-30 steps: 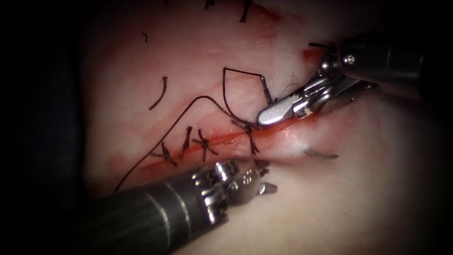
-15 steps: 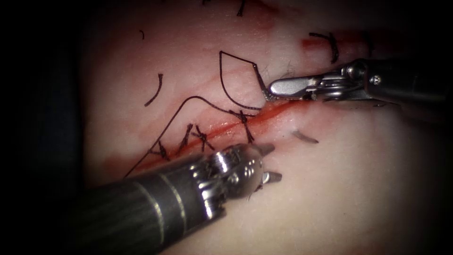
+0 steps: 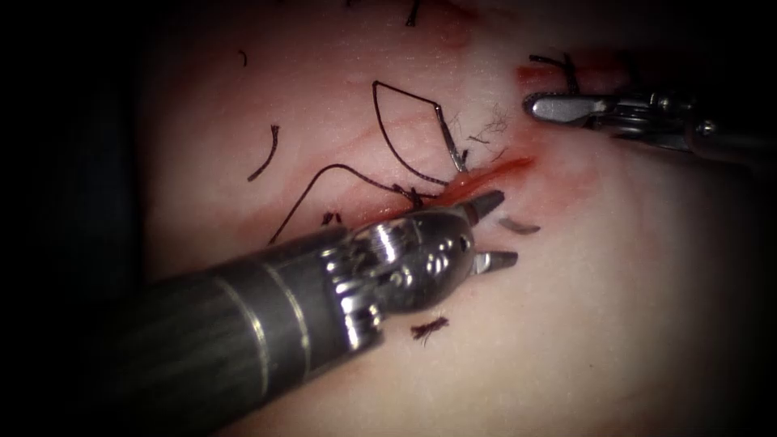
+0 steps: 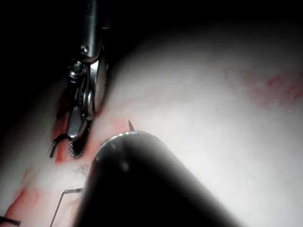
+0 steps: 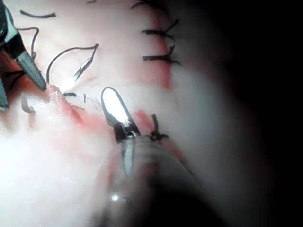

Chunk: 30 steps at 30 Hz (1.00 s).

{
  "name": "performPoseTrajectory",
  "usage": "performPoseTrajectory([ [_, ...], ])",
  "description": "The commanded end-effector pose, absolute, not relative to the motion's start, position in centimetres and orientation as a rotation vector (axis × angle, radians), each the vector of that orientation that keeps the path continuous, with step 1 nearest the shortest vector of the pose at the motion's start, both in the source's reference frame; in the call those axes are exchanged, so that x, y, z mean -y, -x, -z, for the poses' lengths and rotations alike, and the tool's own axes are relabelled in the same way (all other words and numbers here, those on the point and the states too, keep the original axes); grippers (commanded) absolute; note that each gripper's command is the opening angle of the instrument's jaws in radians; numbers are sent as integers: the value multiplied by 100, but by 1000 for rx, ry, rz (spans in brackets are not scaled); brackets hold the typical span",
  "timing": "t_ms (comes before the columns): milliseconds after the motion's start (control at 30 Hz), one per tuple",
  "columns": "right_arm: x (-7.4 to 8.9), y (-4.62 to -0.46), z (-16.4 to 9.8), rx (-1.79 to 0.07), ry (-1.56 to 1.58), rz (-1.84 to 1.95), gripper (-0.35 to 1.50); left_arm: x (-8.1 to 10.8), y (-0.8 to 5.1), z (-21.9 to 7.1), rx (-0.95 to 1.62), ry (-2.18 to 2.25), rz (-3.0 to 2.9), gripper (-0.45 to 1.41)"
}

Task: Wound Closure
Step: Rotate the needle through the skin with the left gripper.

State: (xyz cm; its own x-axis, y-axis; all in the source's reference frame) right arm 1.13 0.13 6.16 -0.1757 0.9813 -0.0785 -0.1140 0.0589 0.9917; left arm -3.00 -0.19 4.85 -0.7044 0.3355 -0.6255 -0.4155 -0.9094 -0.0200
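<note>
My endoscope light pools on the tissue [image 3: 566,324] and falls to black at every edge. The left tool [image 3: 484,231] sits close, its shaft soft and dim. Glare whitens the right tool [image 5: 113,108] in its wrist view.

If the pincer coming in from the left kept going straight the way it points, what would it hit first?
Probably the small grey thread scrap lying just beyond the left pincer's open tips, then bare pale tissue; depth is unclear.

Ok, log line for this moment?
left tool: open, empty | right tool: empty | needle: unheld by cut, thread attached, tip in tissue unclear
</note>
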Motion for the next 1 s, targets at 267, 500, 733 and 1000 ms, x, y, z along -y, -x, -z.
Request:
performPoseTrajectory([
  [267,-10,-134,-618,-1303,-962,-1314,96,13,314,-500,-243,1006,-2582,44],
  [500,-11,-136,-622,-1334,-881,-1235,93,17,318,-515,-284,1032,-2604,35],
  [733,-14,-135,-624,-1387,-685,-1110,81,19,322,-524,-342,1077,-2577,-35],
  [1000,-20,-130,-622,-1410,-453,-1020,-10,17,317,-524,-331,1160,-2612,-35],
])
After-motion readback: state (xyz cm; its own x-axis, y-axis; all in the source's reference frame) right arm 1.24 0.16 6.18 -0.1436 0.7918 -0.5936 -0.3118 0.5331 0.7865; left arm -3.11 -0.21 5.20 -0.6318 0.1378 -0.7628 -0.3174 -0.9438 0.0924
